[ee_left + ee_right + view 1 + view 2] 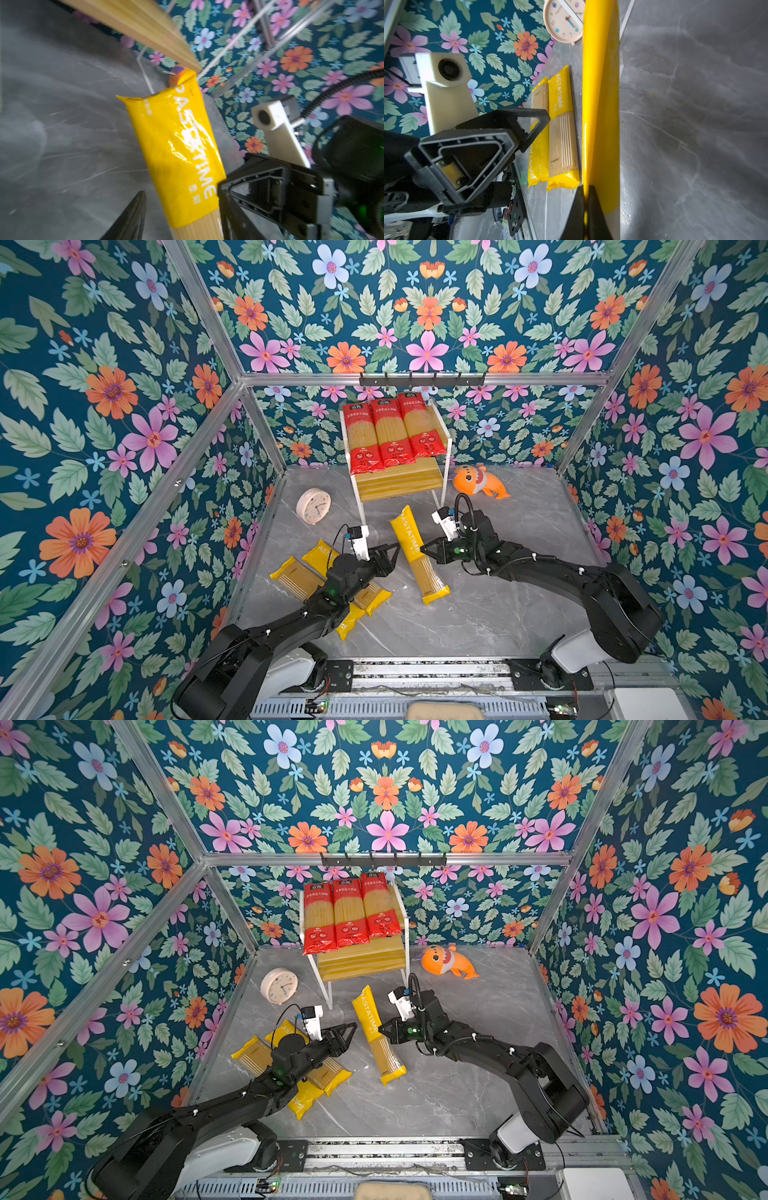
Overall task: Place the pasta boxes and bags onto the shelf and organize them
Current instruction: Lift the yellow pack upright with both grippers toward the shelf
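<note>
Three red pasta bags (392, 431) (349, 913) lie side by side on the top board of the shelf (399, 485) (361, 965). Over mid-table a yellow PASTATIME bag (409, 539) (368, 1015) (176, 135) (600, 104) is held in the air. My right gripper (422, 549) (380, 1029) (585, 191) is shut on its side seam. On the bag's other side my left gripper (392, 558) (349, 1038) (180, 199) is open, its fingers straddling the bag with a gap. Two more yellow bags (297, 576) (563, 135) lie side by side, partly under the left arm.
A round cream clock (313, 506) (562, 20) stands left of the shelf's front leg. An orange plush fish (480, 483) lies right of the shelf. A black hook rail (422, 380) hangs on the back wall above the shelf. Floral walls close in three sides.
</note>
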You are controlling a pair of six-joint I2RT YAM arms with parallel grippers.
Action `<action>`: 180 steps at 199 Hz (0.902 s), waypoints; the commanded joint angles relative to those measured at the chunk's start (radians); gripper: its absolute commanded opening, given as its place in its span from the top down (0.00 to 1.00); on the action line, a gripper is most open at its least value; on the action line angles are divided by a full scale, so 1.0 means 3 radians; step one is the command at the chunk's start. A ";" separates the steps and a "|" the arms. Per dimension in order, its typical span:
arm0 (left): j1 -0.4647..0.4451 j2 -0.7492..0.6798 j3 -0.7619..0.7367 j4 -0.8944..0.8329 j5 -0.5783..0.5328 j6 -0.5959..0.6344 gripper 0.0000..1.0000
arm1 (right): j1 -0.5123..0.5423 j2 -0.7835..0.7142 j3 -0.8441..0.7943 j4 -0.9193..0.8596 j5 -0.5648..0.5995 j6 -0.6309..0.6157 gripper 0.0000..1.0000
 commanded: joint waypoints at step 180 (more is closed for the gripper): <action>-0.0292 0.1124 0.0102 0.2851 0.0891 -0.0398 0.23 | -0.0197 -0.0875 -0.0257 0.1901 -0.0516 -0.0110 1.00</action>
